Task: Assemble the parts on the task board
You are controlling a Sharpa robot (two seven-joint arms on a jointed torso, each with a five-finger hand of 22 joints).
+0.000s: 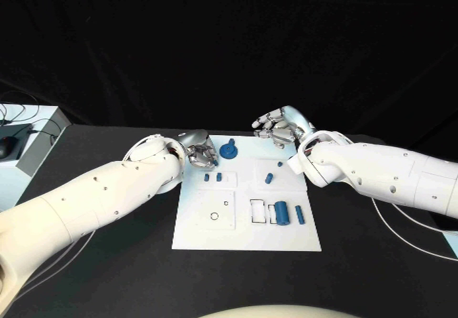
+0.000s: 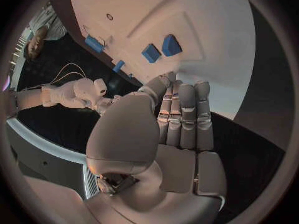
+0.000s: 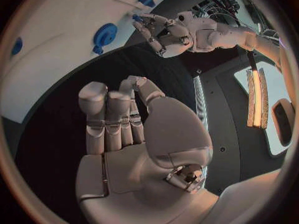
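- Left hand (image 1: 200, 156): fingers curled, likely holding a small blue part, over the task board's (image 1: 246, 232) far left edge, beside the round blue part (image 1: 229, 150).
- Right hand (image 1: 282, 127): fingers loosely apart, empty, above the black table (image 1: 114, 265) past the board's far edge.
- Blue cylinder (image 1: 282, 213) and smaller blue parts (image 1: 212, 177) lie mid-board.
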